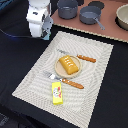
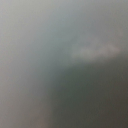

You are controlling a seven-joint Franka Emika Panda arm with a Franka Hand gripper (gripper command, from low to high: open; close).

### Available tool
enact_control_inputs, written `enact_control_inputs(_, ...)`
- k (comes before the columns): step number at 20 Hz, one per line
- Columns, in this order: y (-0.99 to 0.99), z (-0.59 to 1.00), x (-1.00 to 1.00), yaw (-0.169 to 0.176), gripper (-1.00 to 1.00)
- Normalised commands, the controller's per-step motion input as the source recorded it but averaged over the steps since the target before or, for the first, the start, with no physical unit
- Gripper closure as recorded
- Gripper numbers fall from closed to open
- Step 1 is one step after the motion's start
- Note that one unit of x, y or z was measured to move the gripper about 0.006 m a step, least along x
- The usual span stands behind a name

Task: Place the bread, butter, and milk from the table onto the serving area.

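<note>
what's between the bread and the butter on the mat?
In the exterior view, one orange-handled utensil lies between the bread, which sits on the plate, and the butter on the serving area. The wrist view is only blur.

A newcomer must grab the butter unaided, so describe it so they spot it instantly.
Find the big beige striped placemat on the black table. On its near edge, below the round plate and the fork, lies the butter: a narrow bright-yellow stick with a red-and-white mark. The bread is orange, dotted, and sits on the plate.
</note>
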Motion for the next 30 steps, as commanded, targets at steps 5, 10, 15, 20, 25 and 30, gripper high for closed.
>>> enact_control_inputs(5, 0.17, 0.93, 0.42, 0.001, 1.00)
enact_control_inputs(10, 0.22, 1.00, 0.79, 0.000, 1.00)
enact_control_inputs(15, 0.09, 0.96, 0.99, -0.006, 1.00)
enact_control_inputs(20, 0.00, 0.75, 1.00, -0.021, 1.00)
enact_control_inputs(25, 0.00, 0.66, 1.00, -0.035, 1.00)
enact_control_inputs(30, 0.00, 0.58, 1.00, -0.042, 1.00)
